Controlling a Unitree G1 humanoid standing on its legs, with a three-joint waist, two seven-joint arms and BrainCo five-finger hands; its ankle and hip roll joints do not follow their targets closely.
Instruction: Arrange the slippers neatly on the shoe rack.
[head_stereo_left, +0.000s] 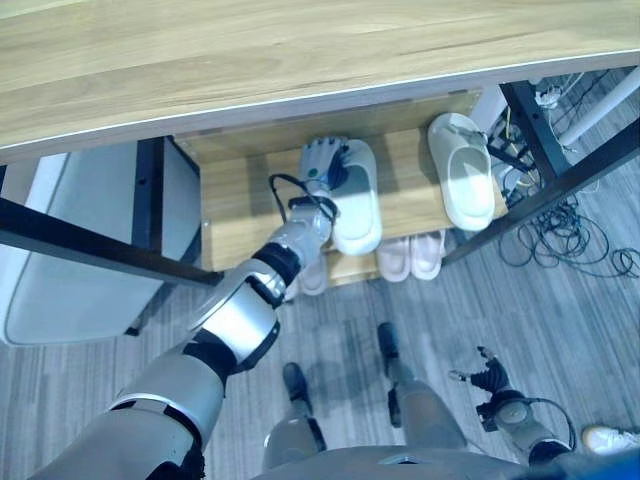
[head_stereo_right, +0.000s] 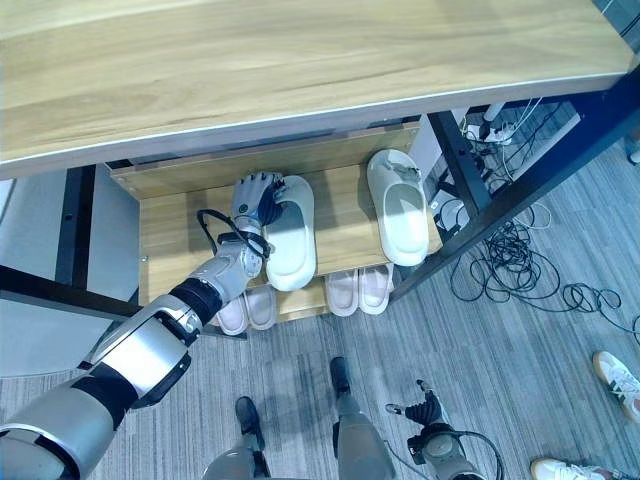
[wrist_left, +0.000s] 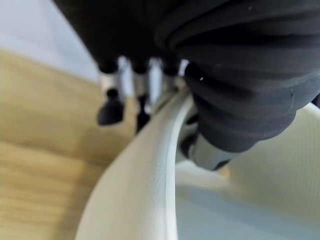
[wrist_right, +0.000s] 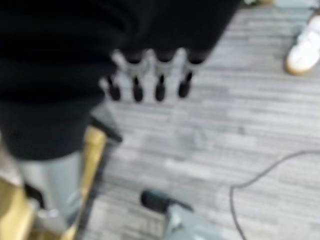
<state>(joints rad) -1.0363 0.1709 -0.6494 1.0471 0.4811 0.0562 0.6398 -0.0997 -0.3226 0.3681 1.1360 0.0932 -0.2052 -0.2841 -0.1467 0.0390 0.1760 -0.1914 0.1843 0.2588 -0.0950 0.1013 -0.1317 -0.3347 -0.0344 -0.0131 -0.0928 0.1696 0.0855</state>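
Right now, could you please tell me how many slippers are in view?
6: two pale green slippers on the upper shelf, and four pink slippers below, as two pairs. Others may be hidden.

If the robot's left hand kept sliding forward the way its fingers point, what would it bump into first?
Probably the wooden back of the shoe rack, under the tabletop. The left hand grips the edge of a pale slipper on the upper shelf, fingers pointing inward. How far off the back is, I can't tell.

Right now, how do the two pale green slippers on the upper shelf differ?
The left slipper is gripped at its rim by the left hand; the right slipper lies untouched. The left slipper sits near mid-shelf, the right slipper by the shelf's right end. Both are the same pale green style, lying lengthwise.
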